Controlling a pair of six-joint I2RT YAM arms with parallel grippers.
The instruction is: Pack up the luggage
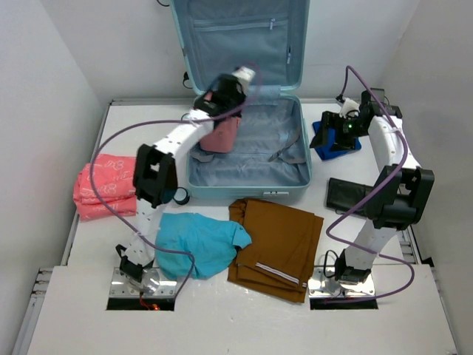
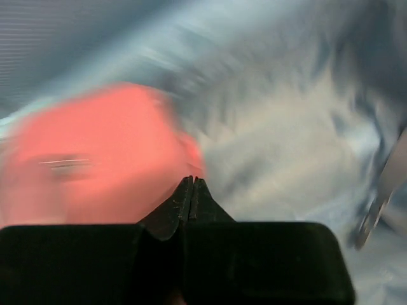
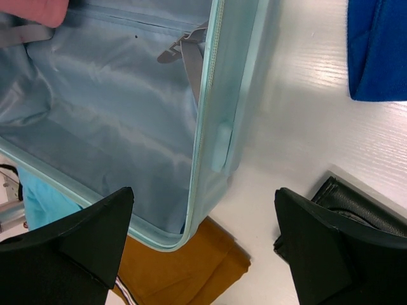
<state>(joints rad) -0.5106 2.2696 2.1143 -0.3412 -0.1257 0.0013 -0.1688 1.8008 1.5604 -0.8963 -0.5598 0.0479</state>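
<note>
The luggage (image 1: 247, 194) lies open on the table with its lid (image 1: 236, 37) standing up at the back; its right rim shows in the right wrist view (image 3: 206, 127). My left gripper (image 1: 213, 117) reaches into its far left corner, shut and empty over a dusty pink item (image 1: 219, 137). The left wrist view is blurred, with the jaws (image 2: 191, 180) closed at the pink item's edge (image 2: 95, 146) over the grey-blue lining. My right gripper (image 1: 332, 133) is open and empty, hovering beside the luggage's right side (image 3: 203, 190). The pink item's corner also shows there (image 3: 32, 9).
Folded coral towels (image 1: 103, 185) lie at the left. A teal garment (image 1: 199, 240) and folded brown trousers (image 1: 277, 240) lie in front of the luggage. A blue folded item (image 1: 336, 140) and a black pouch (image 1: 351, 196) lie to the right. Grey straps (image 1: 292, 151) lie inside.
</note>
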